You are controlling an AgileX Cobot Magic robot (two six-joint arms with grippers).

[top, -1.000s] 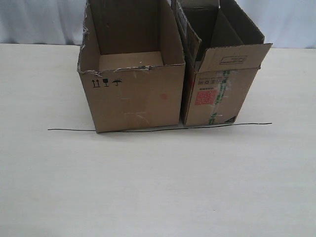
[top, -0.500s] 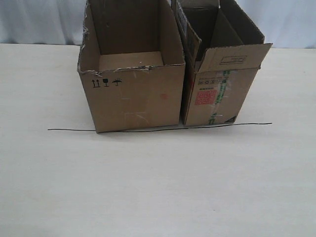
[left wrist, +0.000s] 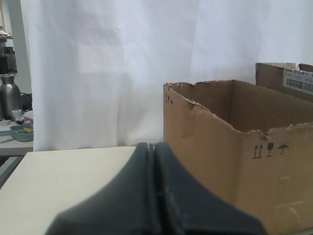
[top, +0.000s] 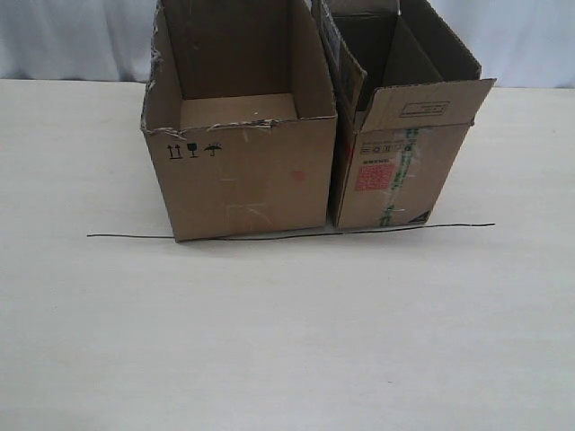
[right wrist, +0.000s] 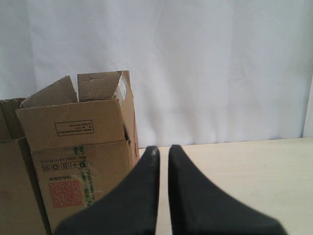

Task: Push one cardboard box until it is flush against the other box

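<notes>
The wide cardboard box (top: 243,175) with a ragged rim and black handling symbols stands on the table's left. The other box (top: 400,171), narrower with a red label and green tape, stands right beside it, with only a thin dark seam between them. Neither gripper shows in the exterior view. My left gripper (left wrist: 154,146) is shut with nothing in it, short of the cardboard box (left wrist: 210,147); the other box (left wrist: 286,78) peeks out behind. My right gripper (right wrist: 163,149) holds nothing, its jaws a narrow slit apart, beside the other box (right wrist: 78,161). The cardboard box (right wrist: 12,196) shows at that view's edge.
A thin black line (top: 269,237) runs across the pale table (top: 287,341) along both boxes' front faces. A white curtain (top: 72,36) hangs behind. A side table with a metal bottle (left wrist: 10,95) shows past the curtain in the left wrist view.
</notes>
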